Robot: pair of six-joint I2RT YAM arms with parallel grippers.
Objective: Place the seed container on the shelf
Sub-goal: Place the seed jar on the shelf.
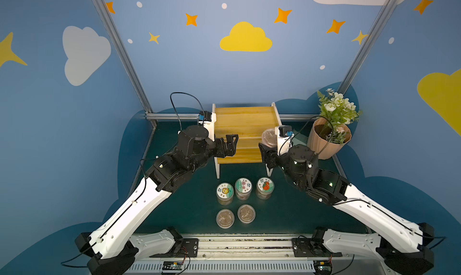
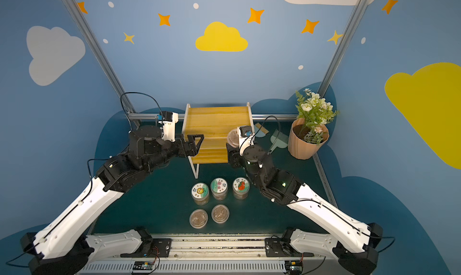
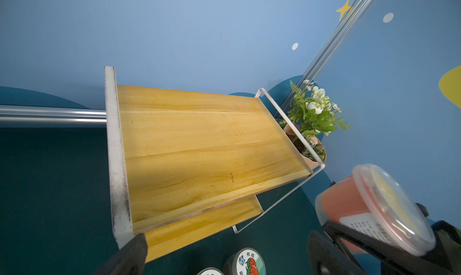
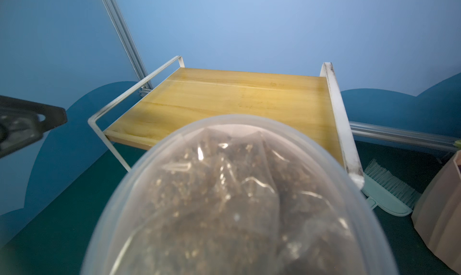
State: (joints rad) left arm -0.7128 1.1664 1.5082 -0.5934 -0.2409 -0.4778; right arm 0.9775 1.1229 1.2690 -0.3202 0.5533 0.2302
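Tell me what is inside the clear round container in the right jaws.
Brown seed-like bits in a crumpled clear bag show through the clear round container; deeper contents are hidden.

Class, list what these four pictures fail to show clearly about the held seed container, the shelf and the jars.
- Right gripper, its fingers: right wrist view, hidden behind the seed container.
- Shelf, lower tier: same view, covered by the container.
- Container's side print: left wrist view, blurred.
- Lid writing on the three labelled jars: both top views, too small to read.

seed container (image 3: 361, 206) held upright — near the shelf (image 3: 199, 146)
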